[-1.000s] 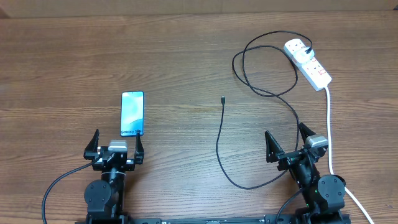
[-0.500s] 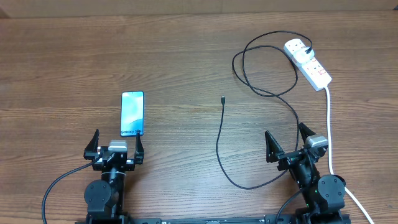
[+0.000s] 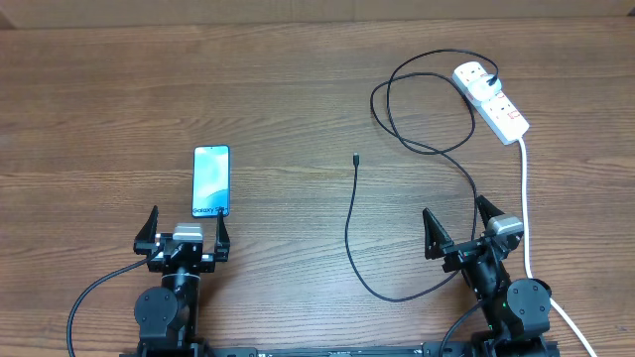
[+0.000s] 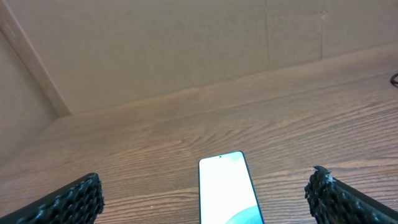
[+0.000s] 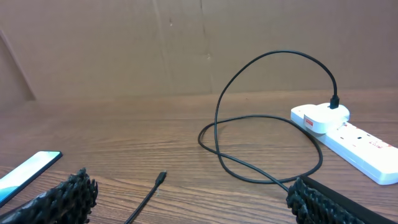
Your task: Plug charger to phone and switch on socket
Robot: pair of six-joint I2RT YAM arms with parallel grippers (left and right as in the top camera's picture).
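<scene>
Where grain streaks the table (image 3: 99, 89) — slim rectangular phone (image 3: 210, 181), thin looping charger (image 3: 348, 228)

charger (image 5: 261, 118) looped, plugged into socket (image 5: 354, 140)

Overall change: none was detected across the overhead views.
Left gripper (image 3: 188, 212): position and spread of the fingers (image 3: 150, 230) were identical to the earlier pictures.
Right gripper (image 3: 453, 205): no displacement was recorded.
Phone (image 3: 210, 180): no shift on the counter (image 3: 99, 99) was registered.
Charger (image 3: 349, 223): cable loops and connector tip (image 3: 355, 159) lay as before.
Socket (image 3: 493, 101): no movement was observed.
</scene>
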